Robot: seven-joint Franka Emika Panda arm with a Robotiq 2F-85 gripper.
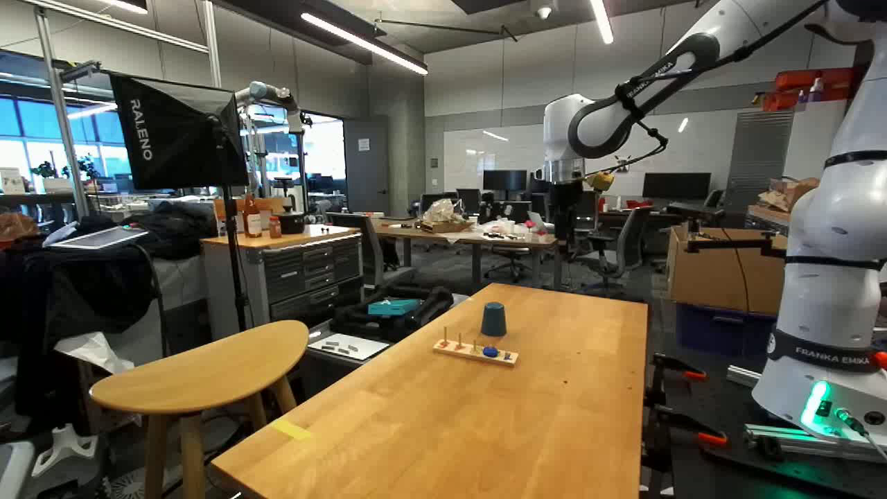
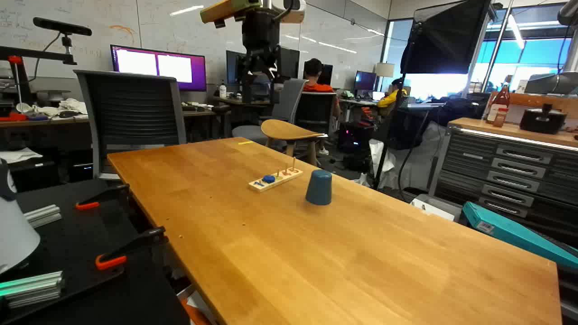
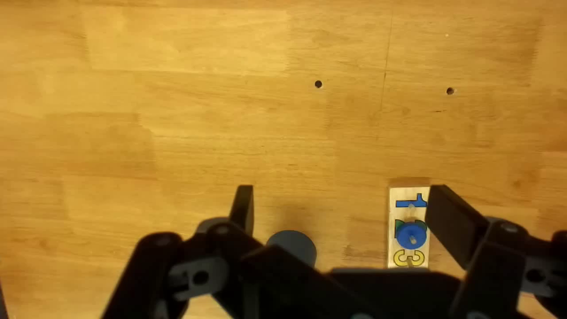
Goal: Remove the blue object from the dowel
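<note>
The blue object is a small round blue disc [image 1: 490, 352] [image 2: 268, 179] [image 3: 404, 235] on a thin upright dowel [image 3: 413, 240] at the painted 2. The dowel stands on a pale wooden strip base [image 1: 456, 351] [image 2: 282, 180] [image 3: 393, 221] with several pegs and painted numbers. The dowel's tip shows through the disc in the wrist view. My gripper [image 1: 565, 242] [image 2: 260, 92] [image 3: 340, 188] is open and empty, high above the table. In the wrist view the base lies towards the right finger, which hides a little of its edge; the gripper body hides the base's lower part.
A dark blue-grey cup [image 1: 493, 319] [image 2: 319, 188] [image 3: 296, 244] stands upside down on the wooden table [image 1: 554, 416] [image 2: 384, 262] [image 3: 199, 133] beside the base. A wooden stool [image 1: 208, 367] [image 2: 289, 130] stands past the table's edge. Clamps [image 1: 693, 430] [image 2: 131, 248] sit along the robot-side edge.
</note>
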